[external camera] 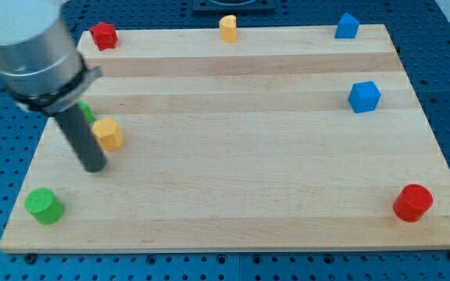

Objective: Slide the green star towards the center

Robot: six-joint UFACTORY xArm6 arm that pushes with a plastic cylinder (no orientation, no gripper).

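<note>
The green star (87, 112) is mostly hidden behind my rod near the board's left edge; only a small green sliver shows. My tip (94, 167) rests on the board just below and left of a yellow hexagonal block (108, 133), below the green sliver. The yellow block sits right next to the star, on its lower right.
A green cylinder (44, 205) stands at the lower left corner. A red block (103, 35), a yellow block (228, 27) and a blue block (347, 26) line the top edge. A blue cube (364, 97) is at the right, a red cylinder (412, 203) at lower right.
</note>
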